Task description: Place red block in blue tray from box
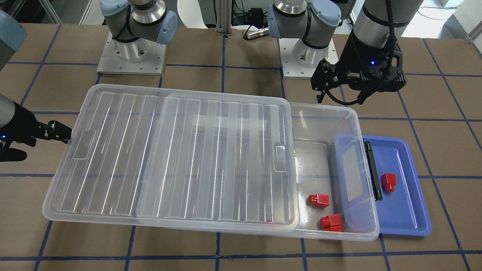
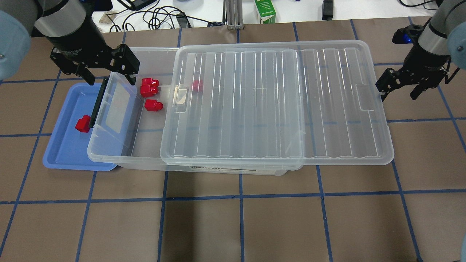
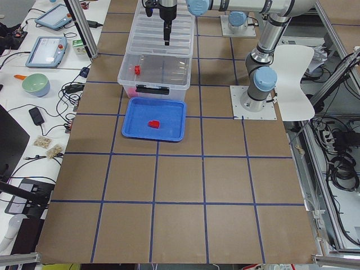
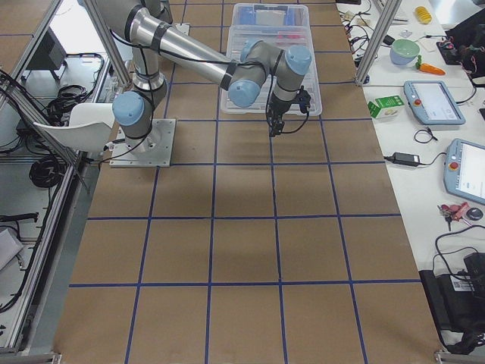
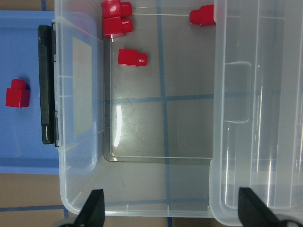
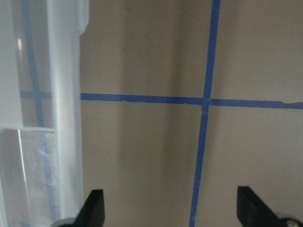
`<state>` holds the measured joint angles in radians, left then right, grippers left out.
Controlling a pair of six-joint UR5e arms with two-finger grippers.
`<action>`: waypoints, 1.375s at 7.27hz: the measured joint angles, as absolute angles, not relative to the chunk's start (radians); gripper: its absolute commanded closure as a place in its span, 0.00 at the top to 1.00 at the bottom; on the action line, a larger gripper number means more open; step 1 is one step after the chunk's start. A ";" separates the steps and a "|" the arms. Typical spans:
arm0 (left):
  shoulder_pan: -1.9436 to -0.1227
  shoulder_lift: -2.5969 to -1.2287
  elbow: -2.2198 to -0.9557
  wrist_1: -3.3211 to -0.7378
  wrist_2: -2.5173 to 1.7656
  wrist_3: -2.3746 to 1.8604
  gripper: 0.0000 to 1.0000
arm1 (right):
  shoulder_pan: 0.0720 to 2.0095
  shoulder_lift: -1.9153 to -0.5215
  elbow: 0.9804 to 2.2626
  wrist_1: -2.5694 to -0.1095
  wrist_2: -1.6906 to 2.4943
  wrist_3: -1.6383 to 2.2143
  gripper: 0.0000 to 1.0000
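One red block (image 2: pixel 83 123) lies in the blue tray (image 2: pixel 65 153), which sits against the clipped end of the clear box (image 2: pixel 145 165). Three more red blocks (image 2: pixel 153 105) lie in the box's uncovered end, and one shows through the ribbed lid (image 2: pixel 276 105), which is slid toward my right side. My left gripper (image 2: pixel 108 74) is open and empty, hovering above the box's far rim near the blocks. In the left wrist view the blocks (image 5: pixel 132 57) lie ahead of its fingertips (image 5: pixel 94 205). My right gripper (image 2: pixel 399 92) is open and empty beside the lid's far end.
The black clip (image 2: pixel 97 102) on the box end overhangs the tray. The table is brown board with a blue tape grid. A green carton (image 2: pixel 265 11) and cables lie at the back edge. Both arm bases (image 1: pixel 131 56) stand behind the box.
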<state>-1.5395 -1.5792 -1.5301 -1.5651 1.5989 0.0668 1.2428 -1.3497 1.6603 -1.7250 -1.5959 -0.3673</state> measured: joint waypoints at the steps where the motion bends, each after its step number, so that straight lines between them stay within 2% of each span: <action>1: -1.540 -1.581 -1.529 -1.565 1.600 0.065 1.00 | 1.277 -1.349 1.660 -1.725 -1.595 -0.333 1.00; 10: -1.537 -1.580 -1.526 -1.560 1.597 0.060 1.00 | 1.505 -1.351 1.652 -1.726 -1.591 -0.065 1.00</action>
